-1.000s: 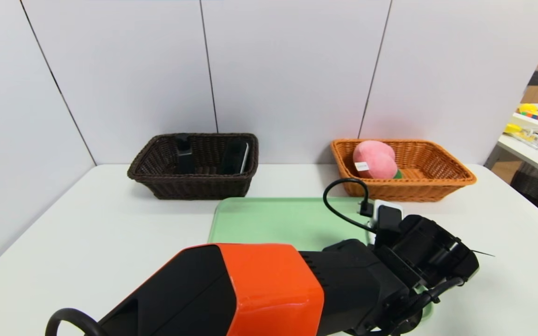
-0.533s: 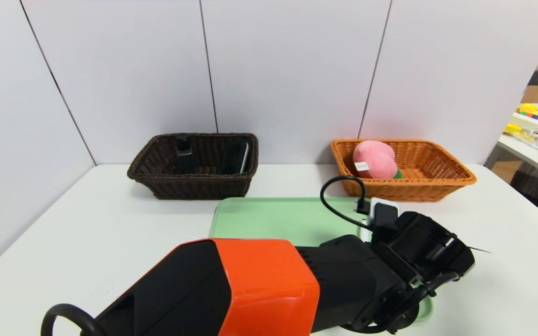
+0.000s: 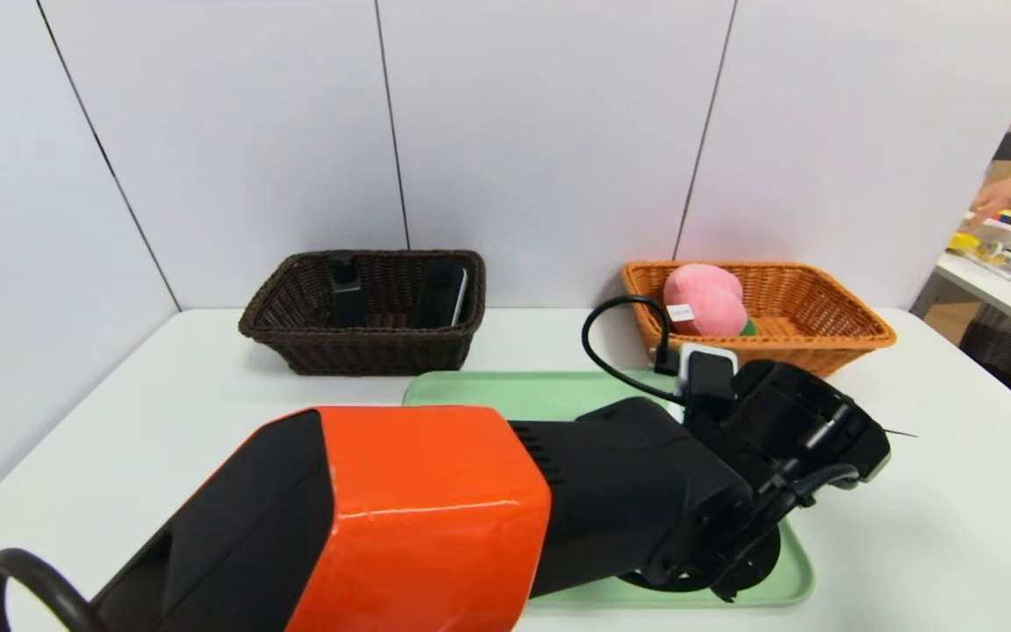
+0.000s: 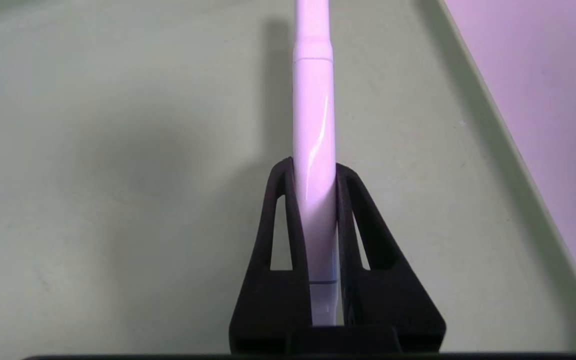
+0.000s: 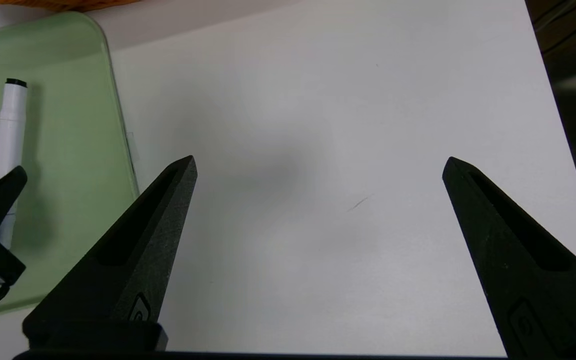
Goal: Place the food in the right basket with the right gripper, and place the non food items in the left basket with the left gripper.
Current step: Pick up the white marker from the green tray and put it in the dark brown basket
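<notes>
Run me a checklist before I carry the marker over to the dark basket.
1. White marker held between the left gripper's fingers: ok.
2. Marker over the dark brown basket: not ok, it is over the green tray.
3. Room left in the dark brown basket: ok, a gap shows between the two dark items inside.
4. Pink plush peach in the orange-tan basket: ok.
5. Right gripper empty, fingers open: ok.
6. Marker fully lifted off the tray: cannot tell.

The head view's bottom edge cuts off the left arm.
</notes>
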